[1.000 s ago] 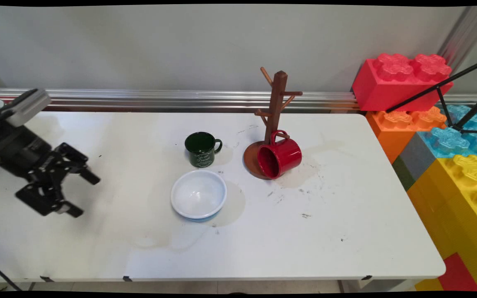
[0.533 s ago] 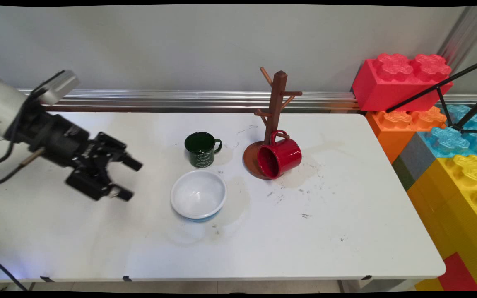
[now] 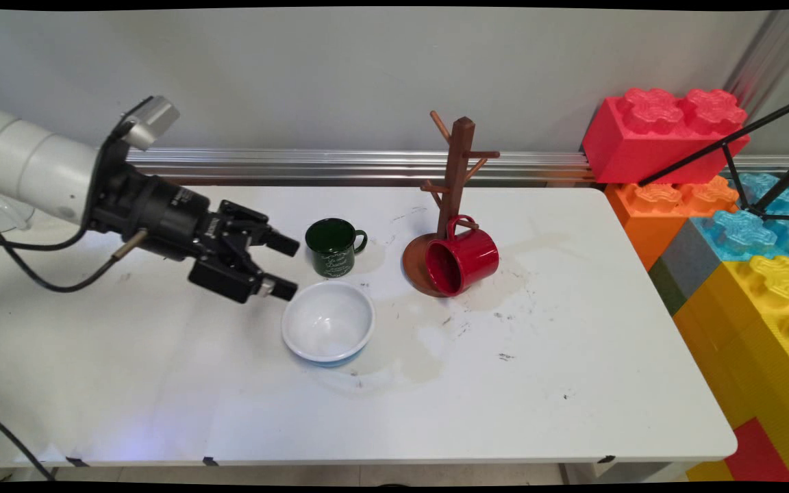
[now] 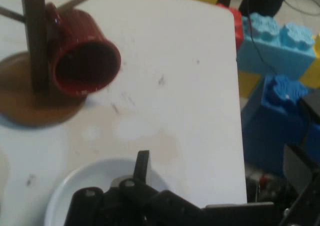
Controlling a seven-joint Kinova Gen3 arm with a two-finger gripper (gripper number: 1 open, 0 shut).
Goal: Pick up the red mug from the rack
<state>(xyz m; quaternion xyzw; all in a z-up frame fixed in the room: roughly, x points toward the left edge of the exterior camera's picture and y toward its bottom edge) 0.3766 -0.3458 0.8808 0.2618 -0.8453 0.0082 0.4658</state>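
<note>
- Your end effector hovers with its fingers spread wide, holding nothing.
- The white bowl sits just beyond and below its fingertips (the green mug stands just ahead).

Bowl before cup (mug perhaps touching stand)

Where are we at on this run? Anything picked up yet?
Nothing picked up. The gripper is open and empty, just left of the green mug and above the left rim of the white bowl. The red mug already hangs by its handle on a low peg of the mug tree. Green mug and bowl sit untouched on the table.
</note>
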